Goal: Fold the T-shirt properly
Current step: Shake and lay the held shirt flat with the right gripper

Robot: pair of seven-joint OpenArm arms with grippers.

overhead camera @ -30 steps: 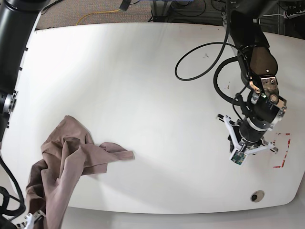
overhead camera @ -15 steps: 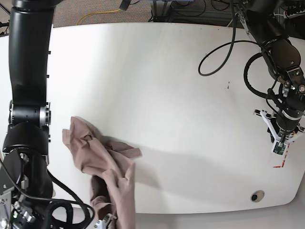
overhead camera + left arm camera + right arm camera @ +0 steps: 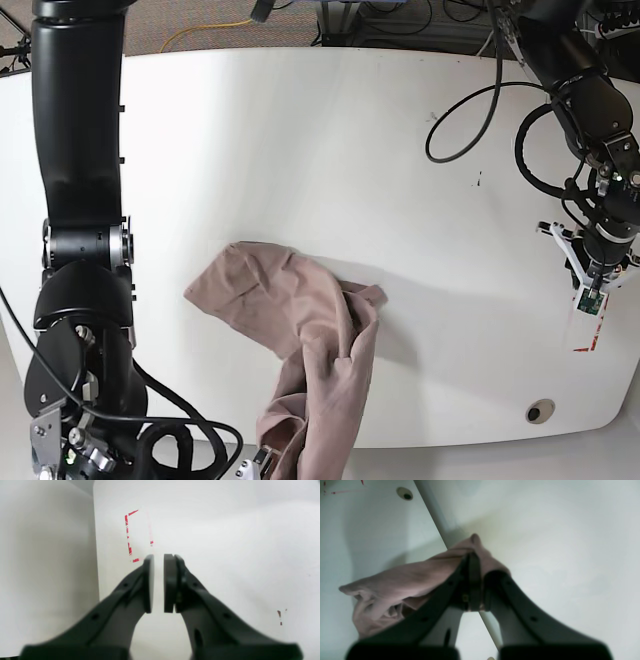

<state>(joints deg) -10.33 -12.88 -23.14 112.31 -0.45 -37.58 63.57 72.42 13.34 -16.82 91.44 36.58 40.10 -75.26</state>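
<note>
The right gripper (image 3: 476, 580) stands clamped on a bunched edge of the T-shirt (image 3: 300, 340) high above the table's (image 3: 300, 150) near edge; the left gripper (image 3: 158, 582), jaws slightly parted and empty, hangs well apart over red marks (image 3: 128, 535).

The T-shirt (image 3: 300, 340) lies bunched on the table (image 3: 300, 150), near its front edge and left of the middle, one end raised. The right gripper (image 3: 476, 580) is clamped on its fabric, high above the table. The left gripper (image 3: 158, 582) hangs over the table's right edge, well apart from the T-shirt, just beside the tape marks (image 3: 128, 533). A small hole (image 3: 540, 411) sits at the front right corner.
</note>
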